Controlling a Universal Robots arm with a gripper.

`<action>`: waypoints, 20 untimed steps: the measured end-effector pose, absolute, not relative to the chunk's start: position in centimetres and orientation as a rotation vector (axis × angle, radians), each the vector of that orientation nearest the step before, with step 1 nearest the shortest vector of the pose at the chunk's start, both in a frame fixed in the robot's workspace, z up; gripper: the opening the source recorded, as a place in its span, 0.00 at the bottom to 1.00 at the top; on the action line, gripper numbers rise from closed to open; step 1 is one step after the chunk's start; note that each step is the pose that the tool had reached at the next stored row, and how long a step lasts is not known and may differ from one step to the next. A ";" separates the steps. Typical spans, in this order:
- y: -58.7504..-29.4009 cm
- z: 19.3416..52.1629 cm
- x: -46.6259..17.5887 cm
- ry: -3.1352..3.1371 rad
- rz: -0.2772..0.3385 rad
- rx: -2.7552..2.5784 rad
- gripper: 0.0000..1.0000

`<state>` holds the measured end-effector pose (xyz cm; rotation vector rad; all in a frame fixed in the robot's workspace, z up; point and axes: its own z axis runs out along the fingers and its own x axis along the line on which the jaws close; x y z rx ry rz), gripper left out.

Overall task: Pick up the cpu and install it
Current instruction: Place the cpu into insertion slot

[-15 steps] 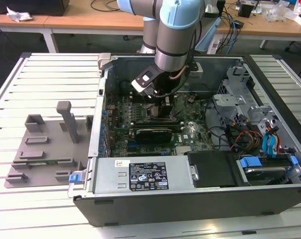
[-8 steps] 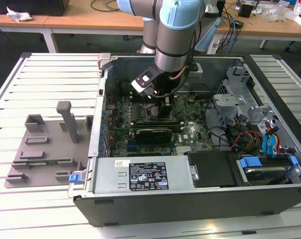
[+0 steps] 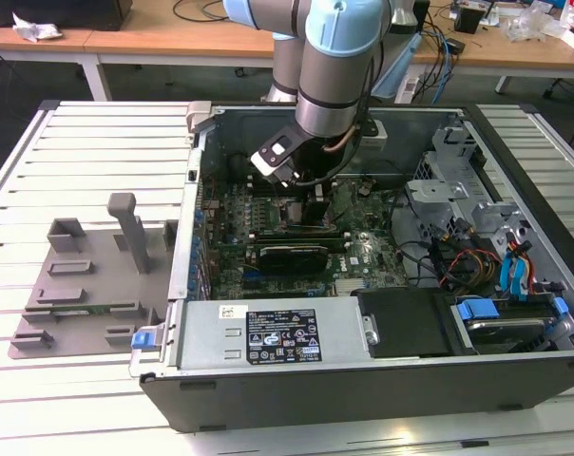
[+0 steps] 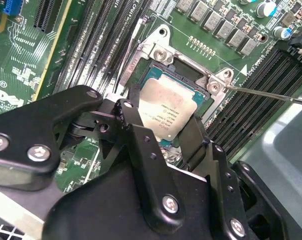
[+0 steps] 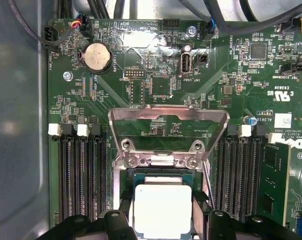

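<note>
Gripper: the gripper (image 4: 160, 120) is clenched on the cpu, with 2 black fingers (image 4: 136, 135) bearing against opposite edges of the chip.
Cpu: the cpu (image 5: 162, 210) lies pale silver face up, within the frame of the open cpu socket (image 4: 161, 52). Full seating cannot be confirmed.
Load plate: the load plate (image 5: 167, 116) is swung open and stands at an angle over the board beyond the socket's hinge edge.
Lever: the thin retention lever (image 4: 271, 95) stands off the socket corner, released.
Memory slots: banks of black memory slots (image 5: 81, 175) run along both sides of the socket.
Battery: a coin cell battery (image 5: 97, 55) sits near the motherboard's far corner.
Motherboard: the green motherboard (image 3: 363, 256) lies on the floor of the open computer case (image 3: 382, 361).
Arm: the arm (image 3: 334, 66) reaches down into the case over the board's middle.
Table: the slatted table (image 3: 78, 142) carries the case, with a grey fixture plate (image 3: 87, 285) beside it toward the exterior view's left.
</note>
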<state>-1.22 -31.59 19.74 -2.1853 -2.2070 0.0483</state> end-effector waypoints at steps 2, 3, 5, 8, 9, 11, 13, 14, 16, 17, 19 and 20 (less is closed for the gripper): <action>-31.6 19.7 -1.2 -2.207 0.049 -2.185 0.55; -31.6 19.7 -1.2 -2.207 0.049 -2.185 0.55; -31.6 19.6 -1.2 -2.207 0.049 -2.185 0.55; -31.6 19.6 -1.2 -2.207 0.047 -2.185 0.55; -31.6 19.6 -1.2 -2.207 0.047 -2.185 0.62; -31.6 19.6 -1.2 -2.207 0.049 -2.185 0.62; -31.6 20.5 -1.2 -2.207 0.048 -2.185 0.62; -31.5 21.0 -1.2 -2.207 0.048 -2.185 0.62; -31.5 21.6 -1.2 -2.207 0.048 -2.185 0.61; -31.5 21.9 -1.2 -2.207 0.049 -2.185 0.54; -31.5 22.8 -1.2 -2.207 0.048 -2.185 0.42; -31.4 23.7 -1.2 -2.207 0.048 -2.185 0.36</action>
